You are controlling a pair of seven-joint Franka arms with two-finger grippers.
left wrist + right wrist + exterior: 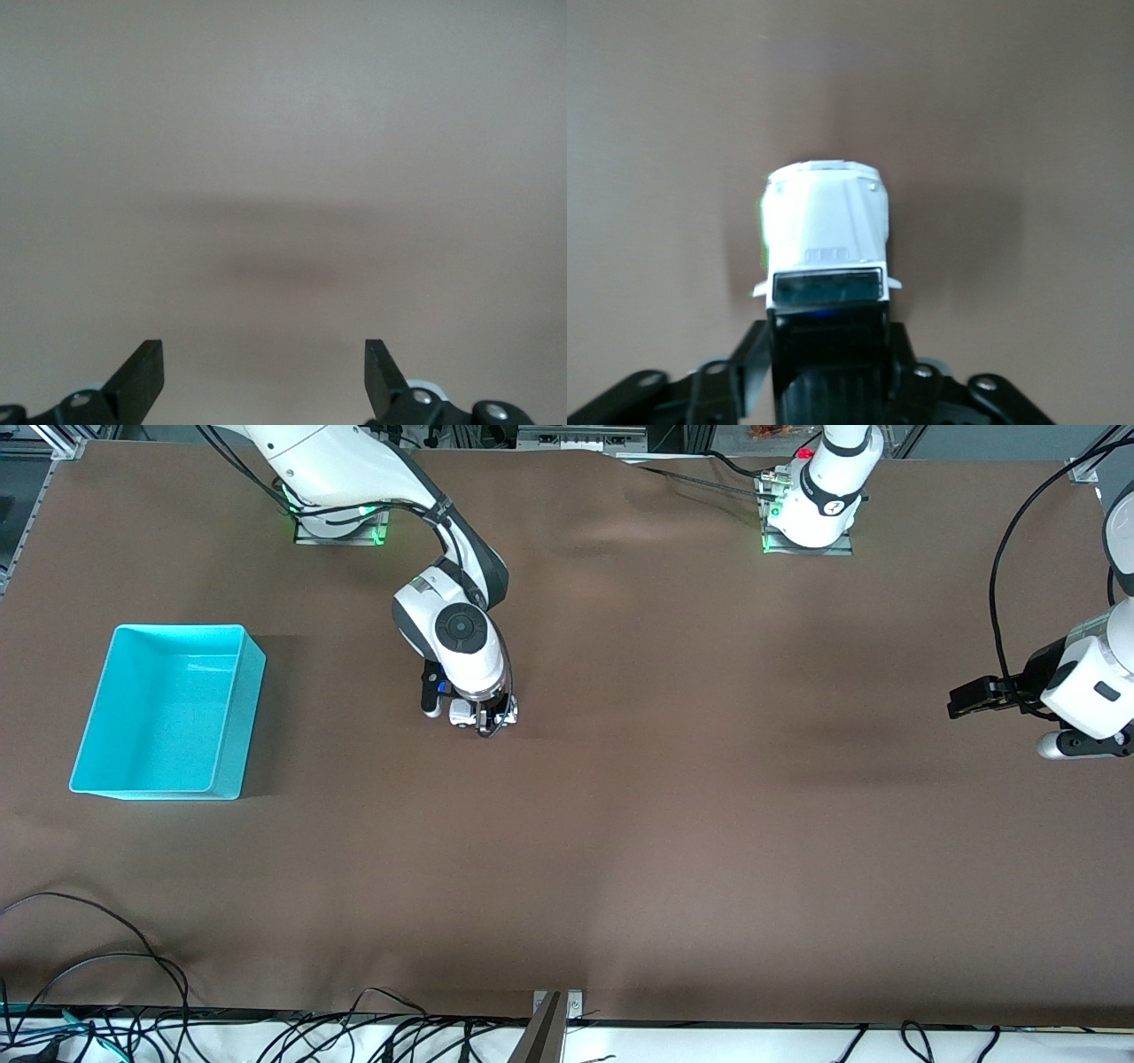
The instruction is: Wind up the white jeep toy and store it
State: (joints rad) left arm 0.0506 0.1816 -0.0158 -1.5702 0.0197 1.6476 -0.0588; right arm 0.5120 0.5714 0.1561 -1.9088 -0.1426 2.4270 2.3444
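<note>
The white jeep toy [826, 226] has a white hood, a dark windscreen and a black roof. My right gripper [828, 354] is closing on it, with the fingers at the sides of the black roof. In the front view the right gripper [484, 717] is low on the brown cloth mid-table, and the jeep [461, 712] shows as white bits under the wrist. The turquoise bin [241, 717] stands open and empty toward the right arm's end of the table. My left gripper [964, 698] waits open and empty over the left arm's end, its fingers [142, 376] wide apart over bare cloth.
The brown cloth [620, 824] covers the whole table. Black cables [106, 948] lie along the table edge nearest the front camera. A metal bracket [554, 1014] sits at the middle of that edge.
</note>
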